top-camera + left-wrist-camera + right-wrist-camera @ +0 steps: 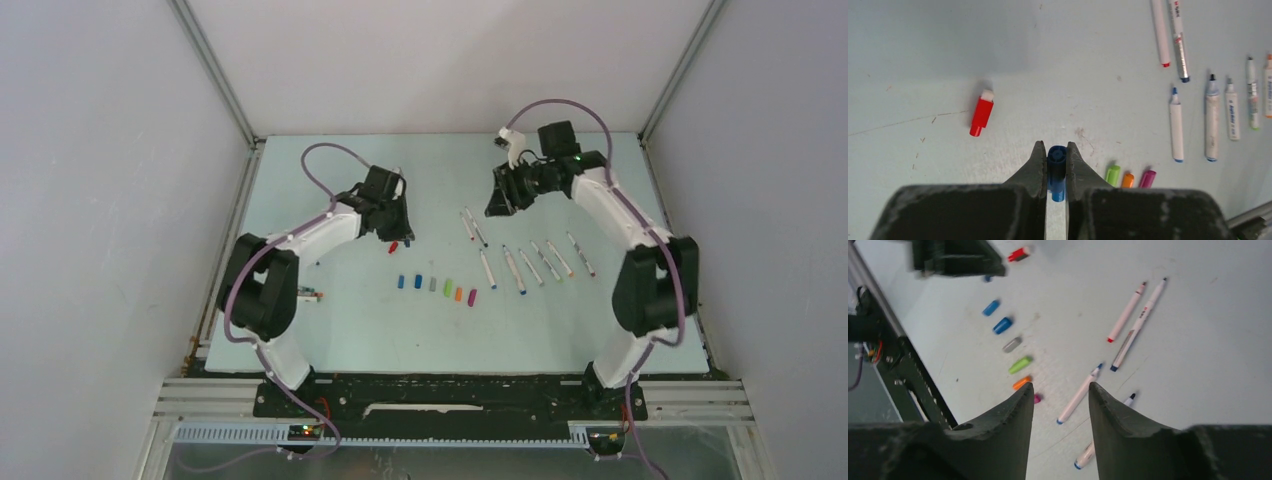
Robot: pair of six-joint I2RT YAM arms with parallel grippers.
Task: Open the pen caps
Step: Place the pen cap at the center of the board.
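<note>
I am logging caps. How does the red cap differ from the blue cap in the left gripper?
The red cap lies free on the table; the blue cap is pinched in the left gripper. The red cap has a white end; the blue cap shows none. Both are stubby.

No writing can be read for certain. In the left wrist view, several pens carry print along their white barrels. One pen [1178,35] at the top edge has small red letters near its upper end and dark lines below. A second [1232,107] has a row of blue lettering, and a third [1253,92] bears dark marks. All are too small and blurred to make out. In the right wrist view, a pen [1140,320] shows red and dark print, likewise illegible.
</note>
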